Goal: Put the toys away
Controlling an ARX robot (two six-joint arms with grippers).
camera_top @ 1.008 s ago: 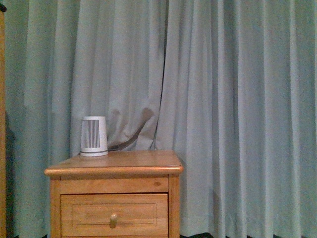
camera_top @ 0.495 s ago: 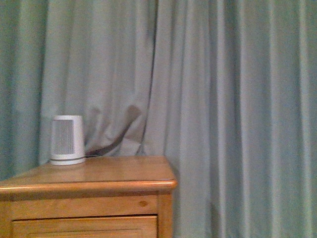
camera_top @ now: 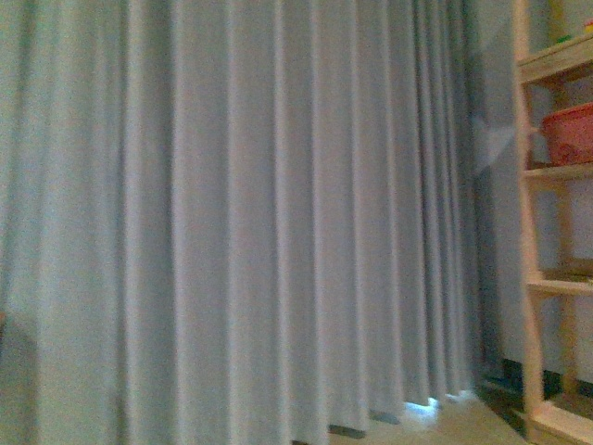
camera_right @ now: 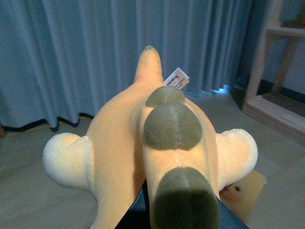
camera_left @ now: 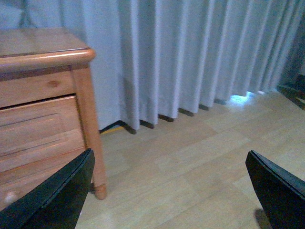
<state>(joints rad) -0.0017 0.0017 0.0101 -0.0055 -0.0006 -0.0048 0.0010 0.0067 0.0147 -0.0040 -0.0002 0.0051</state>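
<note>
We have swung right: the nightstand (camera_left: 43, 109) leaves the front view, a shelf (camera_top: 530, 232) appears. Right fingers (camera_right: 135, 217) grip the plush toy (camera_right: 119, 143); left fingers (camera_left: 52, 195) gape empty. We should approach squarely, grip firm.

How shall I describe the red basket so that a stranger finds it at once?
Right of the long grey curtain stands a pale wooden shelf unit. On its second visible shelf from the top sits the basket, the only red thing there.
</note>
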